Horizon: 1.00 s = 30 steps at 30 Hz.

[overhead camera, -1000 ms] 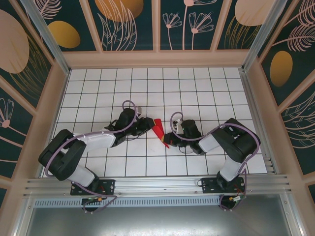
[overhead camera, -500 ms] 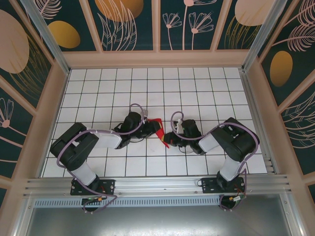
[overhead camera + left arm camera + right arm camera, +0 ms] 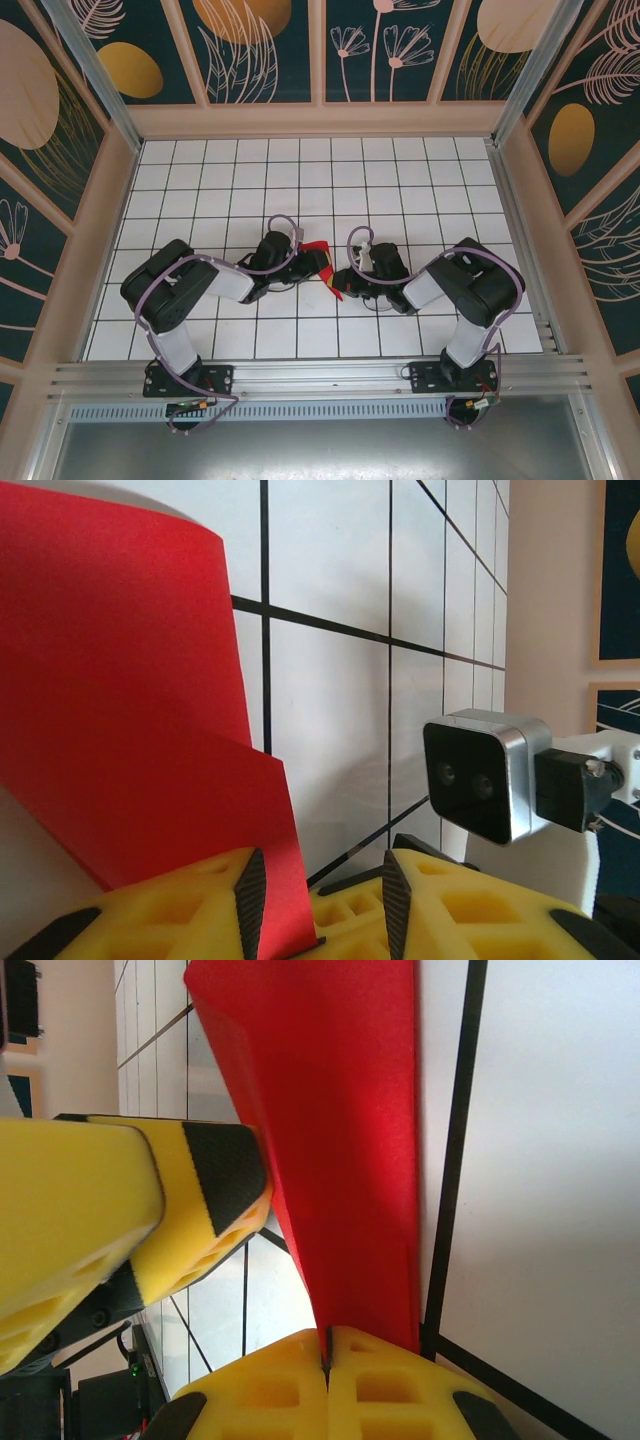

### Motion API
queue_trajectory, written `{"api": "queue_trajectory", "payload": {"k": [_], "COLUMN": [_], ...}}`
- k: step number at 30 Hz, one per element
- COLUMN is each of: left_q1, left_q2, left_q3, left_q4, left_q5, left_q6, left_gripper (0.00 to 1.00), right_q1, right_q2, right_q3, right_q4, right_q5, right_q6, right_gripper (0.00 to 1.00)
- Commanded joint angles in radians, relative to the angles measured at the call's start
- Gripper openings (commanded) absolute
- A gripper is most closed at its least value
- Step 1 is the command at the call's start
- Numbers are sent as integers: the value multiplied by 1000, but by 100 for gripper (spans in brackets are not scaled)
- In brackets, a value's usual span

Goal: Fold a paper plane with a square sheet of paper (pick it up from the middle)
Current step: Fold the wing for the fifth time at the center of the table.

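— Progress on the plane, as you see it?

— Well along, I'd say. Start at the left: the left gripper (image 3: 320, 905) has its jaws a modest way apart. The red paper (image 3: 130, 680) runs down into that gap and lies against one pad (image 3: 250, 890) without being squeezed.

— So it isn't holding anything?

— Not gripping, no. The paper just passes through. In the middle, between the two arms and near the front of the white tiled table (image 3: 400, 180), the paper is no flat square. It's a narrow, layered strip, one flap overlapping another, with a pointed end toward the right arm. Whether it touches the tiles I can't tell.

— And the right side?

— The right gripper (image 3: 327, 1355) is pinched tight. Its yellow fingers (image 3: 400, 1390) meet, with the paper's narrow end caught in the seam. That one carries it.

— What's left, then?

— My guess is that the nose and the centre crease are made, since it tapers like a dart. The flap by the left gripper looks loose and curved, so I'd judge a wing wants folding down and pressing flat, maybe on both sides. I can't tell whether the far side is finished.
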Motion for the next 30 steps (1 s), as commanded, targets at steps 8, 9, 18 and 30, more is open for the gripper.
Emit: {"api": "queue_trajectory", "payload": {"k": [8, 9, 18, 30], "left_q1": [-4, -4, -4, -4], "left_q2": [86, 93, 85, 93], "left_q3": [60, 54, 30, 45], "left_q4": [-137, -141, -173, -187], "left_q5": [-34, -33, -52, -43], "left_q6": [5, -3, -3, 10], "left_gripper": [35, 35, 33, 33], "right_q1": [18, 17, 23, 36], "right_q2": [57, 52, -81, -209], "right_q3": [16, 23, 56, 47], "right_q4": [-277, -289, -401, -453], "right_q5": [101, 102, 119, 77], "right_q6": [-49, -55, -90, -112], "right_gripper": [2, 2, 15, 13]}}
